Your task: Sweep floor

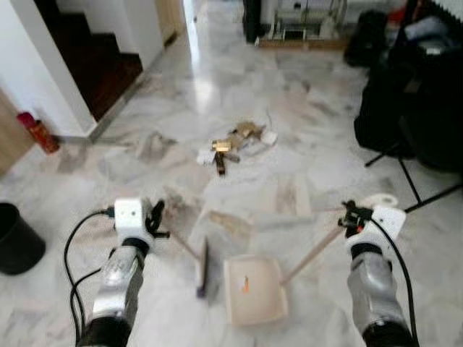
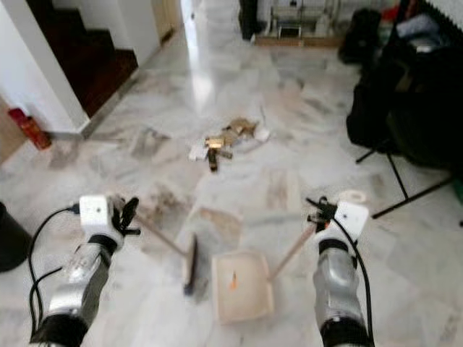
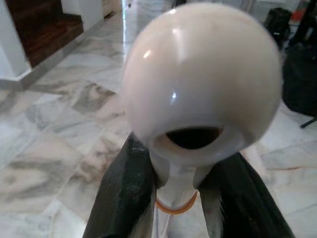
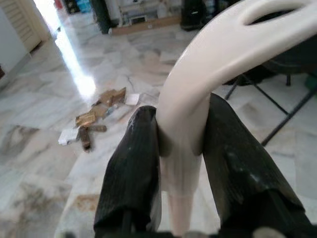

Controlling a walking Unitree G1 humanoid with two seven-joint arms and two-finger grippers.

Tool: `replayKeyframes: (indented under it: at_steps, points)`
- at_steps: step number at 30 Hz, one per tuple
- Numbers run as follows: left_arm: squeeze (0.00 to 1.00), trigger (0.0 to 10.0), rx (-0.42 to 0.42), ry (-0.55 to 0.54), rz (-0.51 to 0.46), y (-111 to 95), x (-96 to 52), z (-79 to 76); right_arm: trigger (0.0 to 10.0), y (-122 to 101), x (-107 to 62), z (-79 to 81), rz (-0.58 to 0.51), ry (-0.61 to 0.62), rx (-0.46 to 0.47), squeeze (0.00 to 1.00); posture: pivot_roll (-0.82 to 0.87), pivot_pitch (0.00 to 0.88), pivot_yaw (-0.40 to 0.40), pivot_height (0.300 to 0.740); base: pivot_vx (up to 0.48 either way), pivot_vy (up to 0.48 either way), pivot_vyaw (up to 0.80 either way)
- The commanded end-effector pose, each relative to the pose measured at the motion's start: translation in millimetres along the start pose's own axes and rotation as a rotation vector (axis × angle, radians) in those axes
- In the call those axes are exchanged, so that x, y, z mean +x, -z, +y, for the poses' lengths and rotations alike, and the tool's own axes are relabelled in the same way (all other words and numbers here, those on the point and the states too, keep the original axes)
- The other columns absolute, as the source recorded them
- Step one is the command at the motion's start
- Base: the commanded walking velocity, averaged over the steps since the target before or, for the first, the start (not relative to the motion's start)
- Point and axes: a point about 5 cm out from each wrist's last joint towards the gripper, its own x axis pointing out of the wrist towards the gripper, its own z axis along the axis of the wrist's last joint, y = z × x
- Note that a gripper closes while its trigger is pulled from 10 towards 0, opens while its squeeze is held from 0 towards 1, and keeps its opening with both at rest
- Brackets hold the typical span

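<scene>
A small brush [image 1: 202, 269] rests head-down on the marble floor, its cream handle running up to my left gripper [image 1: 155, 220], which is shut on it; the handle's rounded end [image 3: 200, 79] sits between the black fingers [image 3: 126, 193]. A cream dustpan [image 1: 253, 289] lies flat on the floor beside the brush, with a small orange scrap in it. Its long handle [image 1: 312, 254] slants up to my right gripper [image 1: 352, 215], shut on the looped grip [image 4: 198, 84]. A pile of litter [image 1: 235, 144], brown and white scraps, lies farther ahead on the floor.
A black bin [image 1: 14, 238] stands at the left. A red extinguisher [image 1: 37, 132] leans by the white wall near dark stairs [image 1: 94, 58]. Black bags and a stand's legs [image 1: 412, 108] crowd the right. The hallway runs on ahead.
</scene>
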Motion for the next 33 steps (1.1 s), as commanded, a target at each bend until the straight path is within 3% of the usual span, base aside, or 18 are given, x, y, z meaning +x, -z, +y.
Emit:
replayKeyframes:
  at_steps: [1, 25, 33]
  points:
    - [0.0, 10.0, 0.043, -0.018, -0.057, -13.9, 3.1, 6.2, 10.0, -14.1, 4.9, 8.8, -0.058, -0.041, 0.009, 0.0, 0.03, 0.058, 0.037, 0.74, 0.0, 0.0, 0.0]
    - [0.0, 10.0, 0.041, -0.03, -0.062, -15.9, 2.5, 5.6, 10.0, -13.2, 2.3, 13.0, -0.049, -0.091, 0.002, 0.0, 0.03, 0.085, 0.038, 0.74, 0.0, 0.0, 0.0]
    - [0.0, 10.0, 0.045, -0.038, -0.064, -16.5, 2.3, 7.1, 10.0, -13.5, 1.3, 15.3, -0.054, -0.124, -0.037, 0.0, 0.03, 0.087, 0.038, 0.74, 0.276, 0.0, 0.13]
